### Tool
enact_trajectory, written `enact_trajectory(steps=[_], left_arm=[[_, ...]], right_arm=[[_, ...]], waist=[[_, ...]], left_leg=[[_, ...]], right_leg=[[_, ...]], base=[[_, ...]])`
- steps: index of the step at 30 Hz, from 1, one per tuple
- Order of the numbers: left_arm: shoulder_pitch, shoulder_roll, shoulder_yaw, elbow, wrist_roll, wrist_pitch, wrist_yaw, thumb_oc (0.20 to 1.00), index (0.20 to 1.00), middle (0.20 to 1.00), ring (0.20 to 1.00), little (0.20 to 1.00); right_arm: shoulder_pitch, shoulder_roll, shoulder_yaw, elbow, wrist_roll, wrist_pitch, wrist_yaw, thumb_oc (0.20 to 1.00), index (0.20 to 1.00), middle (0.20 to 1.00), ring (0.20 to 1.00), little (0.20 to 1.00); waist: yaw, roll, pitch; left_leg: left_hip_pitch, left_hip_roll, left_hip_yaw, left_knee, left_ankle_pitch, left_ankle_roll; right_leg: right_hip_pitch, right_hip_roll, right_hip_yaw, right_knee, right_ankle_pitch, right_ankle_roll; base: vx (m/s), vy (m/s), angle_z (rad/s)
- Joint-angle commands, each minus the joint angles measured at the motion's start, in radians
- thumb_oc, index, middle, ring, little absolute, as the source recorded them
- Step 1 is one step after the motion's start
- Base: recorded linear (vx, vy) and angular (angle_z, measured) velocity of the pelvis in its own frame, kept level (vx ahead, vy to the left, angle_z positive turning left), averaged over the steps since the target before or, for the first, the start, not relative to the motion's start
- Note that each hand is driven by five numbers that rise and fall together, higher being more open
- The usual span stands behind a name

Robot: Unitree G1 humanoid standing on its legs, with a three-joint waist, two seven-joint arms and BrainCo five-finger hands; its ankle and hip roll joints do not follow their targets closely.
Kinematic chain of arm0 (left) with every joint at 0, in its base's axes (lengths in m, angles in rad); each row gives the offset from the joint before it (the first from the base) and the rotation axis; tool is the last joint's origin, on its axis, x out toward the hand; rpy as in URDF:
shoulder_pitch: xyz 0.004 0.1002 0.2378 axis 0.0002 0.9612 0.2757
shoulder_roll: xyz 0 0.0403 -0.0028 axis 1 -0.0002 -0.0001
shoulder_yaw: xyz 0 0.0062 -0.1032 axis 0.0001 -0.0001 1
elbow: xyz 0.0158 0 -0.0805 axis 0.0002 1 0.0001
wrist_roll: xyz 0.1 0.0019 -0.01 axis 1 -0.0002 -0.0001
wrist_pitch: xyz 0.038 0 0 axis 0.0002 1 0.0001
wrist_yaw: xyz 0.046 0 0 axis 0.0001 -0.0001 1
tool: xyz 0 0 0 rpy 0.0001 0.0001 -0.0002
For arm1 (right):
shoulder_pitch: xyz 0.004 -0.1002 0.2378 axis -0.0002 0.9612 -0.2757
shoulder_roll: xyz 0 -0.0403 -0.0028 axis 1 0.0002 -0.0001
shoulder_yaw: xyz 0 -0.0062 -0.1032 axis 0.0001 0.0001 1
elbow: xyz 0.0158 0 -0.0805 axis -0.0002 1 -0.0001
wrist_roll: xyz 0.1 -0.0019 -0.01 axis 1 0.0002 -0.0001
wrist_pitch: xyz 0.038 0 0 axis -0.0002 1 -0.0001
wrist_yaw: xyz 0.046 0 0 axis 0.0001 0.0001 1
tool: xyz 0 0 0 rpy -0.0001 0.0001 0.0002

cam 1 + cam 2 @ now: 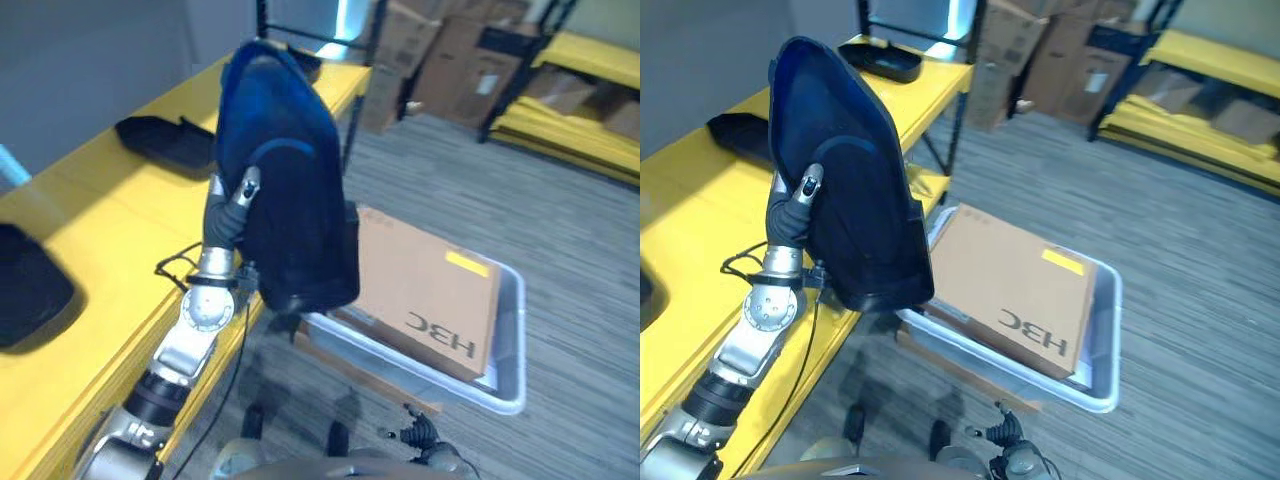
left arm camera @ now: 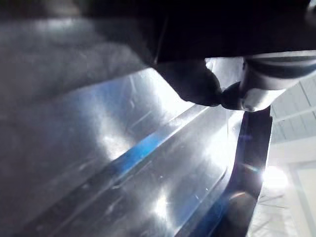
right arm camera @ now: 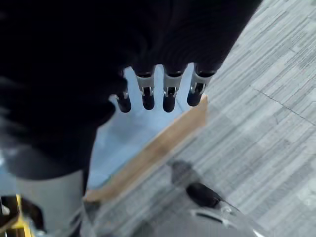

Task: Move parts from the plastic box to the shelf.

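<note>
A large dark blue-black moulded plastic part [image 1: 290,190] stands upright in the air over the front edge of the yellow shelf [image 1: 110,220]. My left hand [image 1: 245,190] is shut on it, thumb pressed on its near face; the left wrist view has the part's glossy surface [image 2: 128,163] close up. To the right, on the floor, sits the pale plastic box [image 1: 505,390], holding a flat brown carton [image 1: 430,290]. My right hand [image 3: 148,96] hangs with relaxed fingers, holding nothing, above the floor in front of the box [image 3: 133,128].
Other black parts lie on the shelf: one at the middle [image 1: 165,140], one at the left edge [image 1: 30,285], one at the far end [image 1: 880,60]. A wooden board [image 1: 360,375] lies under the box. Cardboard boxes [image 1: 470,50] and yellow racks [image 1: 590,90] stand behind.
</note>
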Motion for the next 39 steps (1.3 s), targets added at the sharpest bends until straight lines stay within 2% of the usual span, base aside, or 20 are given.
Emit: enact_trajectory(steps=[1, 2, 4, 5, 6, 9, 10, 12, 15, 18, 20, 21, 22, 28, 31, 32, 33, 34, 35, 39], left_arm=[[-0.061, 0.008, 0.085, -0.098, -0.076, -0.075, -0.042, 0.200, 0.200, 0.200, 0.200, 0.200], [-0.042, -0.006, 0.084, -0.100, -0.125, -0.076, -0.086, 0.200, 0.200, 0.200, 0.200, 0.200], [-0.027, -0.018, 0.063, -0.098, -0.209, -0.078, -0.168, 0.200, 0.200, 0.200, 0.200, 0.200], [-0.027, -0.018, 0.063, -0.098, -0.210, -0.078, -0.168, 0.200, 0.200, 0.200, 0.200, 0.200], [-0.004, -0.009, 0.055, -0.104, -0.266, -0.080, -0.215, 0.200, 0.200, 0.200, 0.200, 0.200], [0.022, -0.001, 0.069, -0.129, -0.307, -0.068, -0.234, 0.200, 0.200, 0.200, 0.200, 0.200], [0.033, 0.003, 0.080, -0.157, -0.318, -0.060, -0.240, 0.200, 0.200, 0.200, 0.200, 0.200], [0.033, 0.004, 0.084, -0.177, -0.329, -0.060, -0.246, 0.200, 0.200, 0.200, 0.200, 0.200], [0.021, 0.006, 0.075, -0.219, -0.373, -0.063, -0.276, 0.200, 0.200, 0.200, 0.200, 0.200], [0.007, -0.001, 0.060, -0.236, -0.432, -0.056, -0.292, 0.200, 0.200, 0.200, 0.200, 0.200], [0.017, -0.012, 0.055, -0.234, -0.475, -0.048, -0.306, 0.200, 0.200, 0.200, 0.200, 0.200], [0.031, -0.004, 0.074, -0.242, -0.492, -0.040, -0.316, 0.200, 0.200, 0.200, 0.200, 0.200], [0.053, 0.009, 0.095, -0.264, -0.501, -0.038, -0.335, 0.200, 0.200, 0.200, 0.200, 0.200], [0.091, 0.035, 0.126, -0.277, -0.476, -0.045, -0.335, 0.200, 0.200, 0.200, 0.200, 0.200], [0.083, 0.064, 0.116, -0.282, -0.439, -0.043, -0.332, 0.200, 0.200, 0.200, 0.200, 0.200], [0.072, 0.068, 0.108, -0.274, -0.435, -0.045, -0.327, 0.200, 0.200, 0.200, 0.200, 0.200], [0.070, 0.068, 0.107, -0.272, -0.435, -0.046, -0.326, 0.200, 0.200, 0.200, 0.200, 0.200], [0.056, 0.074, 0.092, -0.254, -0.425, -0.047, -0.326, 0.200, 0.200, 0.200, 0.200, 0.200], [0.051, 0.080, 0.085, -0.242, -0.420, -0.045, -0.333, 0.200, 0.200, 0.200, 0.200, 0.200], [0.030, 0.081, 0.067, -0.216, -0.416, -0.043, -0.329, 0.200, 0.200, 0.200, 0.200, 0.200]], right_arm=[[-0.055, 0.049, -0.018, 0.073, 0.045, 0.014, 0.027, 1.000, 1.000, 1.000, 1.000, 1.000], [-0.072, 0.041, -0.002, 0.111, -0.019, 0.034, 0.050, 1.000, 1.000, 1.000, 1.000, 1.000], [-0.073, 0.025, 0.049, 0.156, -0.160, 0.056, 0.079, 1.000, 1.000, 1.000, 1.000, 1.000], [-0.073, 0.025, 0.049, 0.156, -0.160, 0.056, 0.079, 1.000, 1.000, 1.000, 1.000, 1.000], [-0.080, 0.004, 0.079, 0.196, -0.251, 0.071, 0.089, 1.000, 1.000, 1.000, 1.000, 1.000], [-0.100, -0.013, 0.068, 0.224, -0.278, 0.084, 0.076, 1.000, 1.000, 1.000, 1.000, 1.000], [-0.112, -0.025, 0.044, 0.222, -0.270, 0.089, 0.061, 1.000, 1.000, 1.000, 1.000, 1.000], [-0.123, -0.034, 0.028, 0.224, -0.256, 0.089, 0.052, 1.000, 1.000, 1.000, 1.000, 1.000], [-0.140, -0.046, -0.022, 0.226, -0.207, 0.096, 0.041, 1.000, 1.000, 1.000, 1.000, 1.000], [-0.132, -0.045, -0.059, 0.213, -0.161, 0.093, 0.033, 1.000, 1.000, 1.000, 1.000, 1.000], [-0.135, -0.041, -0.060, 0.199, -0.153, 0.096, 0.030, 1.000, 1.000, 1.000, 1.000, 1.000], [-0.165, -0.032, -0.005, 0.189, -0.230, 0.102, 0.038, 1.000, 1.000, 1.000, 1.000, 1.000], [-0.185, -0.005, 0.045, 0.195, -0.295, 0.104, 0.062, 1.000, 1.000, 1.000, 1.000, 1.000], [-0.218, 0.032, 0.049, 0.144, -0.340, 0.110, 0.017, 1.000, 1.000, 1.000, 1.000, 1.000], [-0.218, 0.050, -0.012, 0.096, -0.295, 0.109, -0.041, 1.000, 1.000, 1.000, 1.000, 1.000], [-0.213, 0.051, -0.021, 0.086, -0.282, 0.106, -0.053, 1.000, 1.000, 1.000, 1.000, 1.000], [-0.213, 0.051, -0.021, 0.085, -0.281, 0.107, -0.053, 1.000, 1.000, 1.000, 1.000, 1.000], [-0.193, 0.052, -0.026, 0.082, -0.257, 0.102, -0.053, 1.000, 1.000, 1.000, 1.000, 1.000], [-0.178, 0.052, -0.024, 0.084, -0.241, 0.095, -0.043, 1.000, 1.000, 1.000, 1.000, 1.000], [-0.141, 0.039, -0.054, 0.089, -0.173, 0.082, -0.043, 1.000, 1.000, 1.000, 1.000, 1.000]], waist=[[0.006, -0.025, 0.028], [0.019, -0.006, 0.051], [0.015, 0.009, 0.033], [0.014, 0.009, 0.031], [0.028, 0.022, 0.033], [0.039, 0.032, 0.036], [0.042, 0.033, 0.028], [0.041, 0.037, 0.029], [0.020, 0.050, -0.007], [-0.010, 0.068, -0.031], [-0.014, 0.077, -0.039], [0.010, 0.081, -0.041], [0.026, 0.071, -0.041], [0.037, 0.052, -0.035], [0.005, 0.047, -0.015], [-0.019, 0.048, -0.007], [-0.015, 0.048, -0.006], [-0.041, 0.045, 0.001], [-0.050, 0.041, 0.003], [-0.074, 0.025, -0.001]], left_leg=[[-0.001, 0.044, 0.011, 0.000, -0.051, -0.051], [-0.038, 0.056, 0.076, -0.014, -0.015, -0.059], [-0.064, 0.092, 0.227, -0.024, -0.002, -0.053], [-0.065, 0.092, 0.226, -0.024, -0.002, -0.053], [-0.057, 0.113, 0.291, -0.011, -0.001, -0.062], [-0.045, 0.108, 0.268, 0.050, -0.042, -0.062], [-0.006, 0.094, 0.247, 0.097, -0.129, -0.062], [0.012, 0.090, 0.255, 0.140, -0.176, -0.059], [0.108, 0.082, 0.363, 0.159, -0.246, -0.057], [0.174, 0.108, 0.426, 0.071, -0.229, -0.068], [0.189, 0.108, 0.423, 0.021, -0.212, -0.069], [0.180, 0.096, 0.377, -0.021, -0.193, -0.068], [0.181, 0.069, 0.349, -0.026, -0.216, -0.041], [0.190, -0.013, 0.355, -0.030, -0.251, 0.021], [0.199, -0.051, 0.339, -0.033, -0.266, 0.052], [0.201, -0.052, 0.321, -0.033, -0.266, 0.057], [0.202, -0.052, 0.325, -0.033, -0.267, 0.057], [0.193, -0.059, 0.316, -0.033, -0.246, 0.071], [0.192, -0.061, 0.302, -0.033, -0.242, 0.078], [0.185, -0.072, 0.274, -0.033, -0.234, 0.090]], right_leg=[[0.026, -0.031, -0.023, 0.016, -0.150, 0.033], [0.020, -0.043, -0.092, 0.010, -0.153, 0.032], [0.007, -0.064, -0.195, 0.000, -0.153, 0.037], [0.005, -0.064, -0.196, 0.000, -0.153, 0.037], [0.015, -0.082, -0.272, -0.001, -0.154, 0.030], [0.014, -0.096, -0.315, 0.000, -0.149, 0.019], [0.010, -0.103, -0.328, 0.001, -0.161, 0.012], [0.006, -0.107, -0.355, 0.002, -0.160, 0.008], [-0.006, -0.138, -0.474, 0.005, -0.134, 0.006], [0.000, -0.158, -0.554, 0.012, -0.109, 0.013], [-0.001, -0.160, -0.565, 0.016, -0.099, 0.016], [0.000, -0.172, -0.573, 0.027, -0.075, 0.032], [-0.001, -0.192, -0.566, 0.033, -0.051, 0.053], [-0.026, -0.275, -0.531, 0.061, 0.018, 0.121], [-0.060, -0.321, -0.427, 0.177, 0.015, 0.150], [-0.079, -0.297, -0.346, 0.198, -0.003, 0.148], [-0.083, -0.297, -0.341, 0.204, -0.007, 0.148], [-0.119, -0.224, -0.213, 0.237, -0.044, 0.120], [-0.124, -0.184, -0.178, 0.253, -0.067, 0.108], [-0.160, -0.088, -0.150, 0.295, -0.107, 0.078]], base=[[-0.16, -0.120, 0.50], [-0.19, -0.166, 0.82], [-0.12, -0.128, 1.59], [-0.09, -0.107, 1.81], [-0.10, -0.070, 1.81], [-0.12, -0.046, 1.40], [-0.11, -0.032, 0.90], [-0.13, -0.009, 0.46], [-0.17, 0.095, 1.39], [-0.09, 0.211, 2.01], [-0.04, 0.248, 1.78], [-0.07, 0.446, 0.91], [-0.09, 0.527, -0.12], [-0.05, 0.301, -0.18], [-0.01, 0.297, -0.11], [0.01, 0.139, 0.04], [-0.03, 0.179, 0.09], [-0.01, 0.153, 0.17], [0.01, 0.170, 0.24], [0.06, 0.042, 0.34]])
